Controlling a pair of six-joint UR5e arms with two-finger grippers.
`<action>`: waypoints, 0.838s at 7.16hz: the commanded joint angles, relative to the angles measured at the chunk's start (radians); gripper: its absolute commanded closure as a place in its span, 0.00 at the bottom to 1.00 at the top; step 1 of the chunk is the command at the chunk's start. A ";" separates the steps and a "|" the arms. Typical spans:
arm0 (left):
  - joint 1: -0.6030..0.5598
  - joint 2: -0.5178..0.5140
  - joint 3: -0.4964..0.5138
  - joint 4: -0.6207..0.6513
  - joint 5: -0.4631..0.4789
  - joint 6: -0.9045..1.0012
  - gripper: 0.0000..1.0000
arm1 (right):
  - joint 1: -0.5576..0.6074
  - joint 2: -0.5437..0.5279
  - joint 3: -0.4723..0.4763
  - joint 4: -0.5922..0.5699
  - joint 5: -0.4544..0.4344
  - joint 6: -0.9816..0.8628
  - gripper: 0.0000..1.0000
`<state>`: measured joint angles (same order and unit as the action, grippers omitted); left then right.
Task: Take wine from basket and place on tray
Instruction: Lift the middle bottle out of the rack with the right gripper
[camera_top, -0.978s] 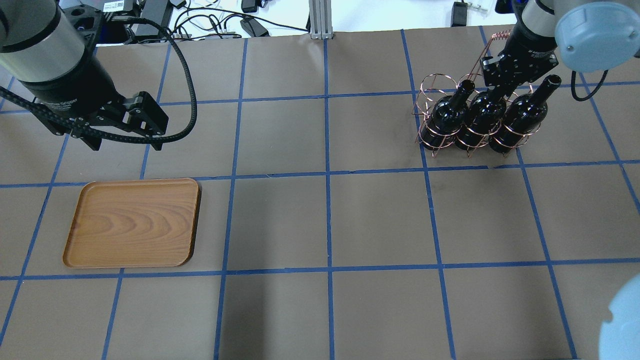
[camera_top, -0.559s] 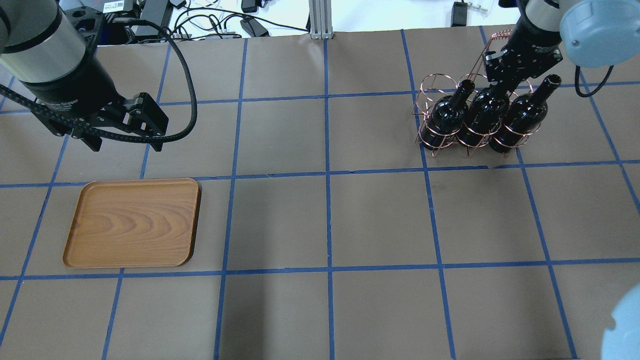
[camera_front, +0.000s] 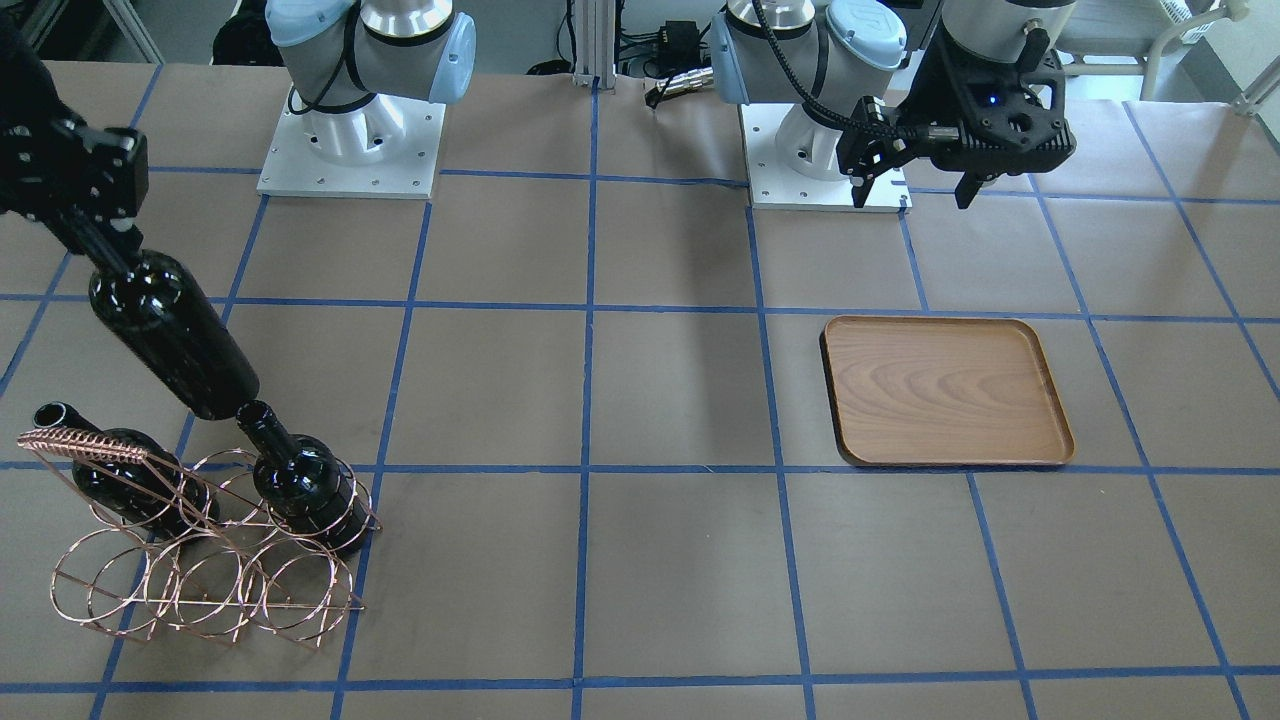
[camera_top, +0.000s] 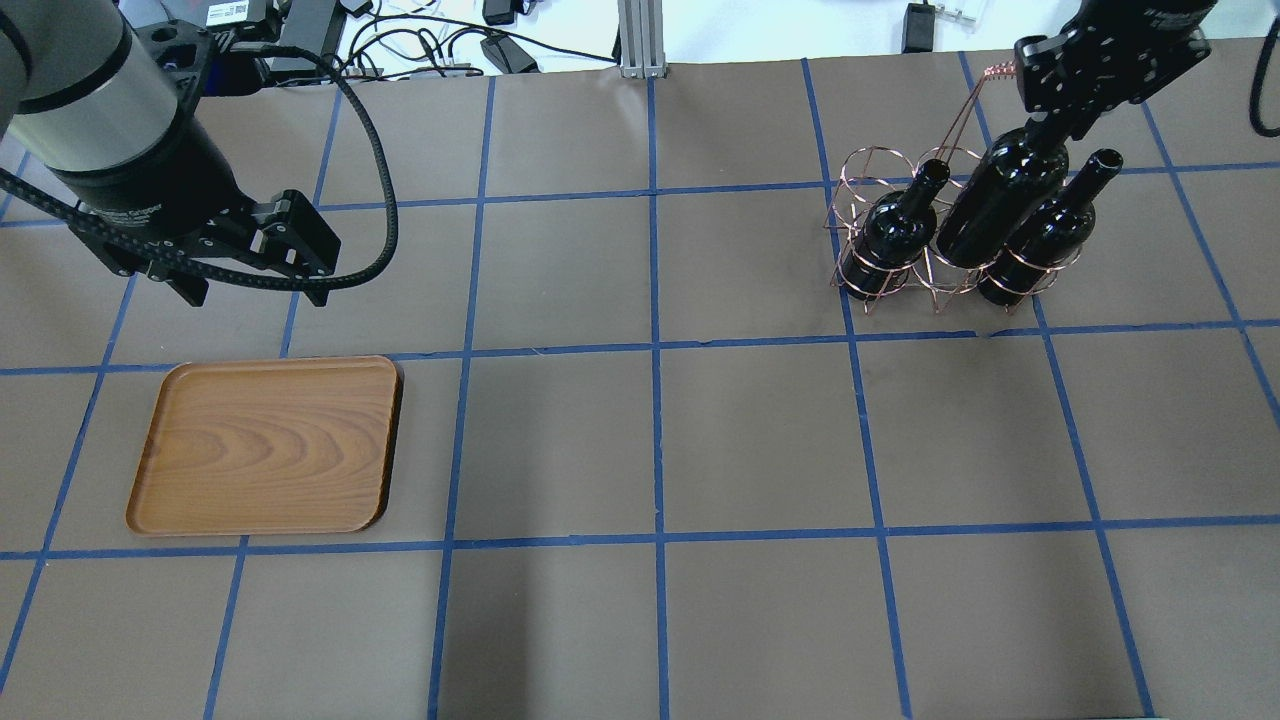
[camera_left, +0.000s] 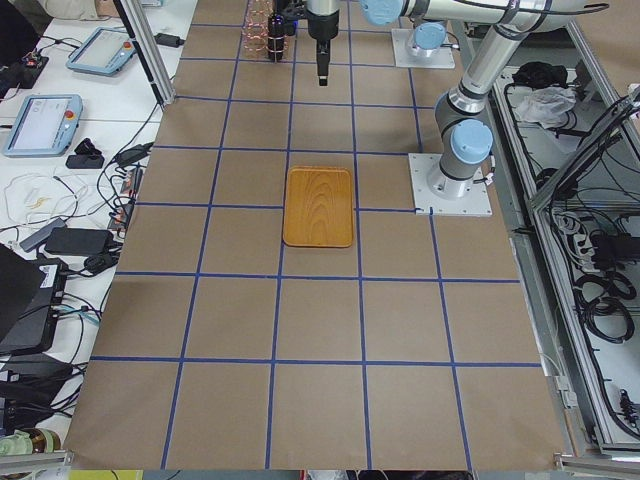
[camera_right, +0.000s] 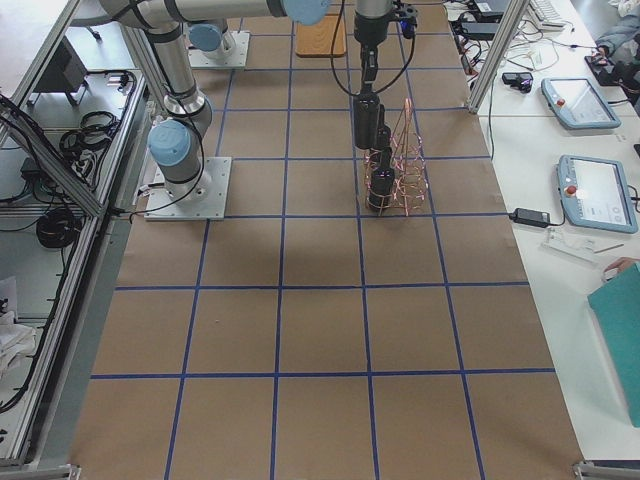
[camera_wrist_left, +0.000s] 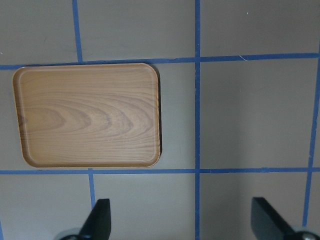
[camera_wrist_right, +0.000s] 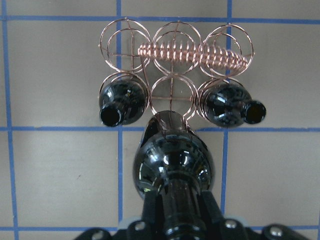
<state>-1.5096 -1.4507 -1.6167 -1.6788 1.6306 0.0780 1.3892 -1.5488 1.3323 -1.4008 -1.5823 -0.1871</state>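
Observation:
My right gripper (camera_top: 1045, 125) is shut on the neck of the middle wine bottle (camera_top: 998, 205) and holds it about upright, with its base lifted above the copper wire basket (camera_top: 868, 178). The front view shows the held bottle (camera_front: 170, 335) hanging over the basket (camera_front: 200, 585). Two more bottles (camera_top: 893, 232) (camera_top: 1040, 238) stay in the outer hoops. The right wrist view looks down the held bottle (camera_wrist_right: 172, 165) to the basket (camera_wrist_right: 175, 50). The wooden tray (camera_top: 265, 445) lies flat at the left. My left gripper (camera_top: 255, 290) hovers open and empty behind the tray (camera_wrist_left: 87, 115).
The table is brown paper with a blue tape grid. Cables and devices lie beyond the far edge (camera_top: 430, 50). The arm bases (camera_front: 350, 150) stand on the robot's side. A wide stretch of table separates basket and tray.
My right gripper has risen with the middle bottle, drawing it up out of the basket's middle hoop. The left arm has barely moved.

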 joint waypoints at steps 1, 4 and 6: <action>-0.001 0.000 -0.002 0.001 0.002 0.000 0.00 | 0.046 -0.051 0.005 0.077 0.008 0.128 0.97; 0.000 0.000 -0.020 0.016 0.002 -0.003 0.00 | 0.354 0.019 0.030 -0.022 0.008 0.494 0.97; 0.000 -0.008 -0.020 0.019 0.002 0.000 0.00 | 0.534 0.123 0.033 -0.110 0.008 0.778 0.93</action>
<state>-1.5102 -1.4540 -1.6360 -1.6638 1.6355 0.0788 1.8051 -1.4891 1.3628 -1.4573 -1.5736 0.4058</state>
